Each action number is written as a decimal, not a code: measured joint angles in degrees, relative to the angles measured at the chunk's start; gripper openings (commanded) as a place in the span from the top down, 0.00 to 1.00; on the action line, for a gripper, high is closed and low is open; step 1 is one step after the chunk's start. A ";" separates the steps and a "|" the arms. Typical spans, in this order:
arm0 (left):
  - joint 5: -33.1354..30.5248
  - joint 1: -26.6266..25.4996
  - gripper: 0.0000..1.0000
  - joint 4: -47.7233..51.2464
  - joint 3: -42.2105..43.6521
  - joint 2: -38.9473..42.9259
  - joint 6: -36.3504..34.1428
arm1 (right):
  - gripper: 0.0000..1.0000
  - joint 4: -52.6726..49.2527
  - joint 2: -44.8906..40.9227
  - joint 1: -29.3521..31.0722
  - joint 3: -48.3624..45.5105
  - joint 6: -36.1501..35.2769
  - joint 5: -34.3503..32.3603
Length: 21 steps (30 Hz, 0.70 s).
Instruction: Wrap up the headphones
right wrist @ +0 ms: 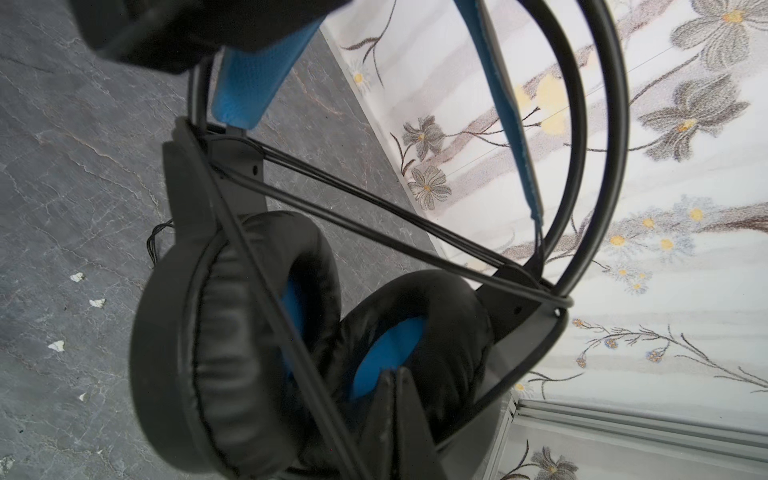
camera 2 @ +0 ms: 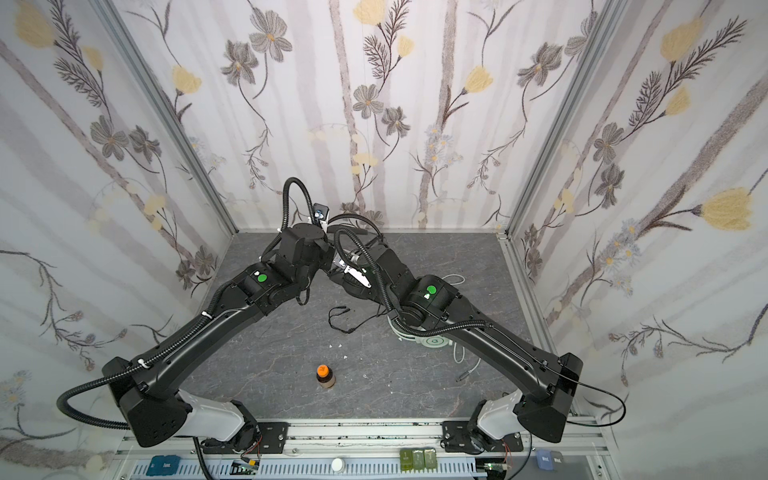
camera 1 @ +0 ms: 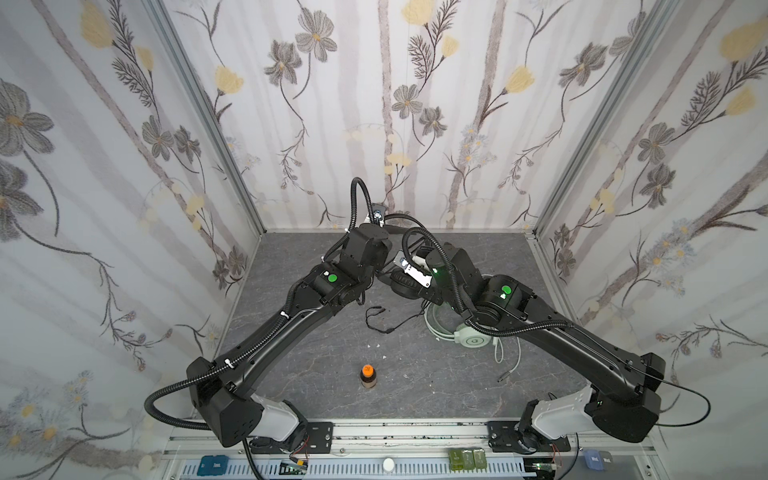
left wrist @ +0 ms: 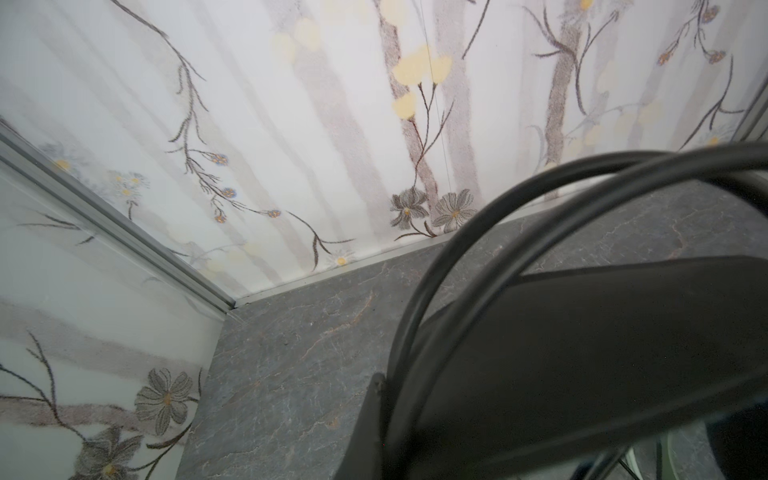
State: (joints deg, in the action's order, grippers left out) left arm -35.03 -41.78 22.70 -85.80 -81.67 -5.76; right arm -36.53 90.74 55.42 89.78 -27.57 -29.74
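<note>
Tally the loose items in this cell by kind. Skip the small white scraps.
Headsets: 2 (black headset, mint green headset)
Bottles: 1 (orange-capped bottle)
Total: 3
</note>
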 measured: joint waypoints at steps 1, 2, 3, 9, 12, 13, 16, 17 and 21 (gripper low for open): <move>-1.20 -0.11 1.00 -0.39 0.00 0.00 -0.55 | 0.93 0.04 0.00 0.13 0.00 0.07 -0.13; -2.14 -0.15 1.00 -0.55 0.00 0.00 -1.20 | 0.93 -0.04 0.02 0.31 0.00 0.09 -0.39; -3.13 -0.15 1.00 -0.57 0.00 0.02 -1.99 | 0.93 0.00 0.02 0.44 0.00 0.15 -0.90; -5.81 -0.02 1.00 1.99 -0.39 0.09 -6.62 | 0.87 0.17 -0.72 0.09 0.00 -0.04 -6.29; -5.35 -0.02 1.00 5.09 -1.53 0.09 -7.39 | 0.86 1.14 -1.18 -0.44 -0.26 -1.25 -8.59; -4.57 -0.02 1.00 5.99 -2.16 0.09 -7.41 | 0.86 1.31 -1.18 -0.92 -0.39 -1.66 -9.27; -1.36 -0.02 1.00 9.07 -4.42 0.02 -6.91 | 0.85 2.12 -1.20 -2.71 -0.52 -2.82 -9.88; -0.28 -0.02 1.00 9.84 -4.83 0.04 -6.40 | 0.84 2.80 -1.29 -3.39 -0.52 -2.97 -9.81; 5.53 0.55 1.00 13.68 -5.27 0.83 -3.56 | 0.82 5.73 -1.75 -6.82 -0.15 -3.17 -9.20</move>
State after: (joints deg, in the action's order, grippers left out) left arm -29.50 -41.23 36.38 -91.07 -80.84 -9.32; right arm -30.81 88.99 48.60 89.62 -30.74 -38.94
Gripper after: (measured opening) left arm 0.069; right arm 0.173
